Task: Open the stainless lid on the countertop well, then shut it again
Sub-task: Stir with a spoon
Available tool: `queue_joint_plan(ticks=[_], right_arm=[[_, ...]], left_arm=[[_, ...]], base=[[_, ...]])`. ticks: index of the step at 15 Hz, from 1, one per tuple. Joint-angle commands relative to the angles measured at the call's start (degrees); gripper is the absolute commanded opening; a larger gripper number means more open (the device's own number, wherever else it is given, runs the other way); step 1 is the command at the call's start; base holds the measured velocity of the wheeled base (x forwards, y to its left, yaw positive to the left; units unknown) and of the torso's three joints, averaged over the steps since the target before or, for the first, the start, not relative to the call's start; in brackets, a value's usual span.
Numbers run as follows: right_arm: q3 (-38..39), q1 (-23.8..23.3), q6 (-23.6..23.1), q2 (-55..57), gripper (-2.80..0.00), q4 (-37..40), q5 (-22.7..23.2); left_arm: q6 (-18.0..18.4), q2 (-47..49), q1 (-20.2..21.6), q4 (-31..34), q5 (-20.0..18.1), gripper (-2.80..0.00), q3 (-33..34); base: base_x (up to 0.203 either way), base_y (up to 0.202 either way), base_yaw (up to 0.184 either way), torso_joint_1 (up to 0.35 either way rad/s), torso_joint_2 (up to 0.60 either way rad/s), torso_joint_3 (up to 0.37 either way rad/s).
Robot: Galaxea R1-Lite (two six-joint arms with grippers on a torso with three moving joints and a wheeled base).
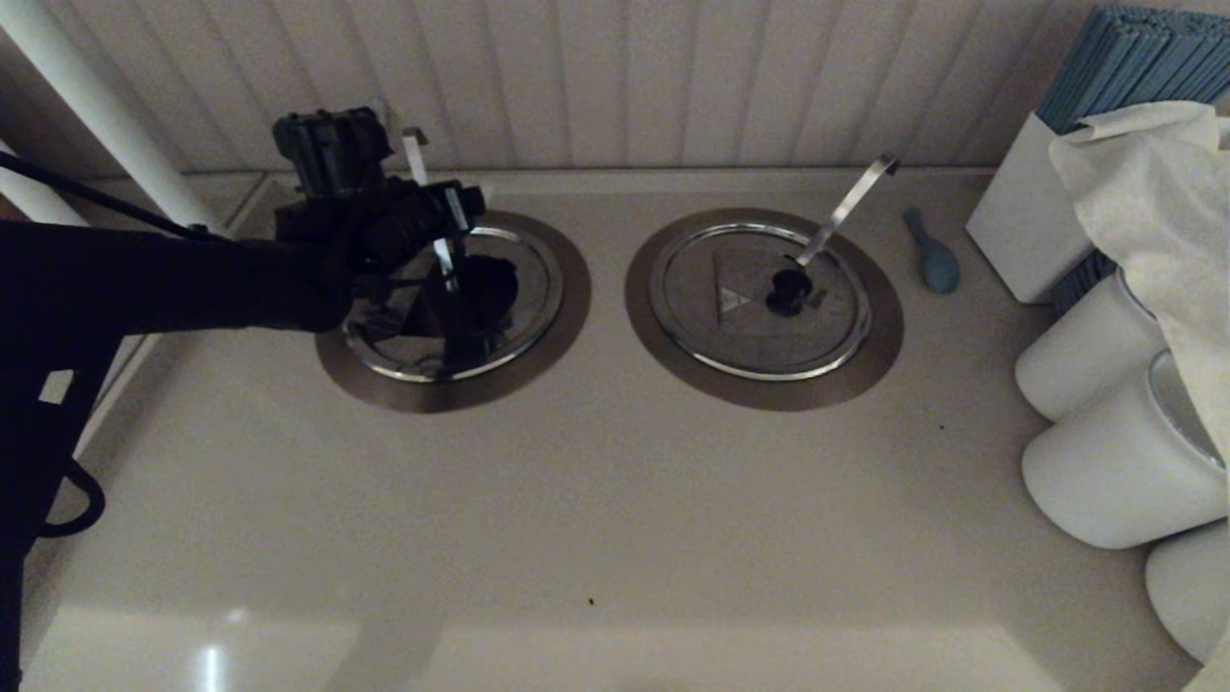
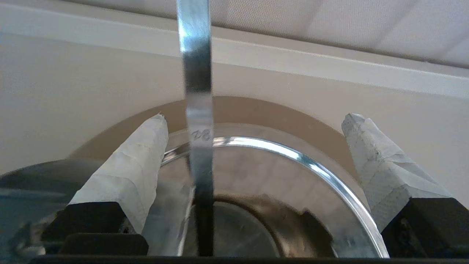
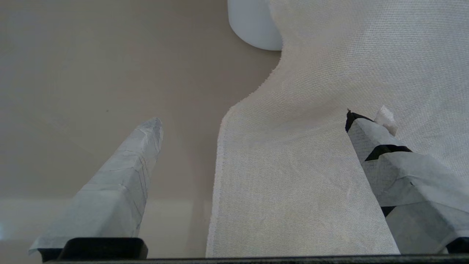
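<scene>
left tool point(image 1: 452, 245) spread above stainless lid point(image 1: 500, 332)

surface point(image 1: 596, 500): pale beige; two round wells set in it
far right: blue spoon point(image 1: 932, 255); white box point(image 1: 1023, 226)
right edge: white canisters point(image 1: 1115, 471); cloth point(image 1: 1168, 221) draped over them

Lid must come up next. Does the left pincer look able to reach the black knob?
Probably yes: the left pincer is open right above the stainless lid, near the black knob; only the ladle handle between its fingers might snag.
</scene>
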Motion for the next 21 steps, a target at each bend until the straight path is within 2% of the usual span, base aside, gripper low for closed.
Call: queue_joint_plan(ticks=[1, 11, 21], right_arm=[[0.0, 0.0, 0.0, 0.0, 0.00, 0.0, 0.0], [0.0, 0.0, 0.0, 0.1, 0.00, 0.0, 0.0], [0.0, 0.0, 0.0, 0.0, 0.00, 0.0, 0.0]], left_arm=[[-0.2, 3.1, -0.2, -1.1, 0.1, 0.00, -0.7], [-0.2, 4.9, -0.9, -1.2, 0.2, 0.00, -1.5], [0.0, 5.2, -7.1, -4.3, 0.9, 0.00, 1.0]], base=[[0.000, 0.000, 0.000, 0.000, 0.00, 0.000], [0.000, 0.000, 0.000, 0.000, 0.00, 0.000], [0.000, 0.000, 0.000, 0.000, 0.00, 0.000]])
